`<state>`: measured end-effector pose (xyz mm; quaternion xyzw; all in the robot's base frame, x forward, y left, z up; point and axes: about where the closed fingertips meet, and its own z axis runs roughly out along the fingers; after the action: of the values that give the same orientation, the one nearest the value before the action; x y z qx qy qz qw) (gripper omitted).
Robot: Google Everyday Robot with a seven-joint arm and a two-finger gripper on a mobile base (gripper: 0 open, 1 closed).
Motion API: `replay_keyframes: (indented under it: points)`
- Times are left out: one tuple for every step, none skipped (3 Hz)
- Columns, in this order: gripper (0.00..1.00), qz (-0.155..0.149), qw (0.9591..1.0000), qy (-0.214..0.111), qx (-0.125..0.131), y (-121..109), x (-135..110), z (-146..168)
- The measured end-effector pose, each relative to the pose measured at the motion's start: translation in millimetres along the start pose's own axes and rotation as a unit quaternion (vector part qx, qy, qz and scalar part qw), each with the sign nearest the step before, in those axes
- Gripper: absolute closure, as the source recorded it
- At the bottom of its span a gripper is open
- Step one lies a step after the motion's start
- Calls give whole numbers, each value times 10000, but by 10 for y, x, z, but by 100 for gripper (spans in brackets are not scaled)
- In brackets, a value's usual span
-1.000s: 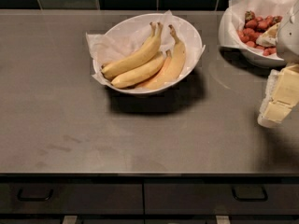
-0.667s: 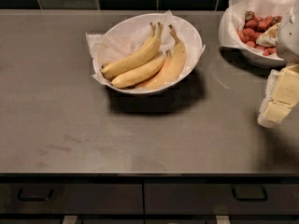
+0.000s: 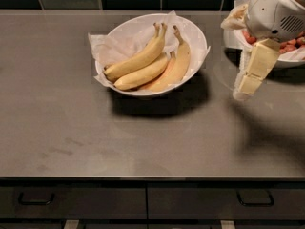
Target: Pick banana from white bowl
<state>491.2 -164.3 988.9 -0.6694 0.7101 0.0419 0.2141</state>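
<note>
The white bowl (image 3: 196, 32), lined with crinkled white paper, stands on the grey counter at centre back. Several bananas lie in it. The long yellow banana (image 3: 139, 59) lies on top, stem pointing to the bowl's far side, with a second yellow banana (image 3: 143, 75) just in front of it and an orange-tinted one (image 3: 177, 67) to the right. My gripper (image 3: 244, 88) hangs at the right, pointing down and left. It is above the counter, to the right of the bowl and apart from it, with nothing in it.
A second white bowl with red strawberries (image 3: 291, 55) stands at the back right, partly hidden behind my arm (image 3: 276, 8). Dark tiles run along the back wall. Drawers with handles (image 3: 255, 199) sit below the counter's front edge.
My gripper has moved left and away from the front edge, closer to the bowl of bananas. The bananas and both bowls have not moved.
</note>
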Motion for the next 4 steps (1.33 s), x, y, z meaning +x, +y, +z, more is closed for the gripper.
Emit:
replay_keyframes:
  points:
    - [0, -37, 9998, -99, 141, -80, -54, -72]
    - [0, -28, 9998, -92, 148, -77, -52, -61]
    - [0, -223, 9992, -311, 74, -224, -194, 57]
    - [0, -636, 9966, -501, -129, -473, -431, 250]
